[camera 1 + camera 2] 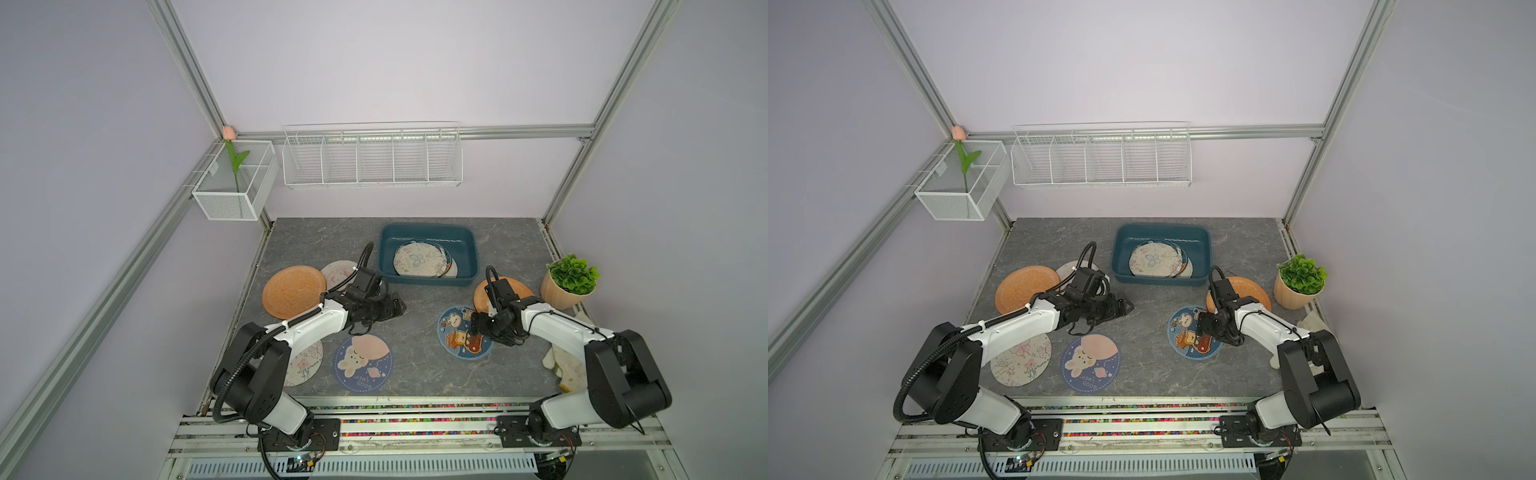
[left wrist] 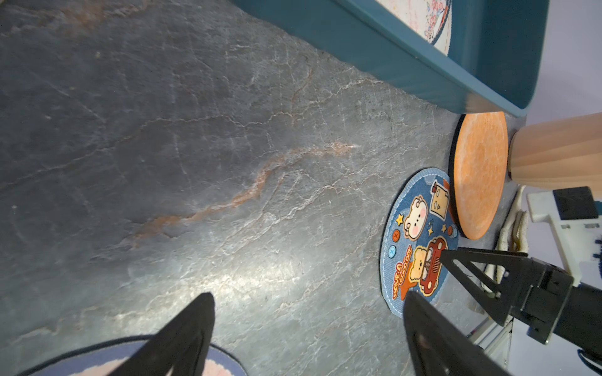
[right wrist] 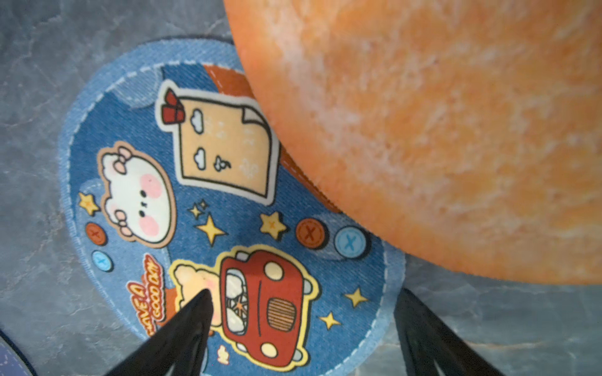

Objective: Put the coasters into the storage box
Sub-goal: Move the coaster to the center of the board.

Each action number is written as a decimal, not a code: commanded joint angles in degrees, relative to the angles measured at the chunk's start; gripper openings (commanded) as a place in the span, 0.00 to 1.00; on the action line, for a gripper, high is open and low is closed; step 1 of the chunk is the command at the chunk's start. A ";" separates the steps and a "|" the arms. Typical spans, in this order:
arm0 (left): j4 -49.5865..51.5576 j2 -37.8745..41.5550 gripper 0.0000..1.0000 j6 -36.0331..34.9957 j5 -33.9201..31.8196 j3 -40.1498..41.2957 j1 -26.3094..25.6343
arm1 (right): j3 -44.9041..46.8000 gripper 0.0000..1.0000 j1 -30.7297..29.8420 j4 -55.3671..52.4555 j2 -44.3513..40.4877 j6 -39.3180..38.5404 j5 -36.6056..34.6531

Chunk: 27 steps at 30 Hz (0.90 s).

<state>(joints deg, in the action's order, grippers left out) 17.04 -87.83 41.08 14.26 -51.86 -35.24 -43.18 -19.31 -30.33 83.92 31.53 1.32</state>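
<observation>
Storage box [image 1: 428, 230]: plain dark teal-blue.
Butterfly coaster [image 1: 420, 259] inside: cream, blue outline print.
Orange coaster [image 1: 293, 291] near left table edge: mottled orange.
Second orange coaster [image 3: 439, 130]: same mottle.
Denim coaster [image 3: 228, 211]: blue denim print, white stitching, red car, yellow stars.
Bunny coaster [image 1: 363, 363]: navy, white bunny, pink moon.
Flower coaster [image 1: 1021, 359]: cream, pink line-drawn flowers.
Table [image 2: 195, 146]: grey slate, white and rust veins.

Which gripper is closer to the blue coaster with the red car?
Right. The right gripper is directly over the blue coaster, jaws open; the left gripper is well apart, over bare table.
</observation>
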 commanded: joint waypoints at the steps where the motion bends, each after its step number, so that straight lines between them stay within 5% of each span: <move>1: 0.59 1.40 0.90 -0.39 -0.94 -0.18 0.35 | 0.15 0.89 -1.53 2.86 3.11 1.02 3.62; 27: 0.05 -2.28 0.92 -0.48 -1.60 -2.18 -1.55 | -12.62 0.88 -12.57 3.74 16.10 -1.05 9.08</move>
<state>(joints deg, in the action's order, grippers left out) 17.02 -89.08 41.08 13.72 -52.10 -35.94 -55.86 -30.37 -25.61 96.84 31.24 6.22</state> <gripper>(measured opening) 0.917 0.885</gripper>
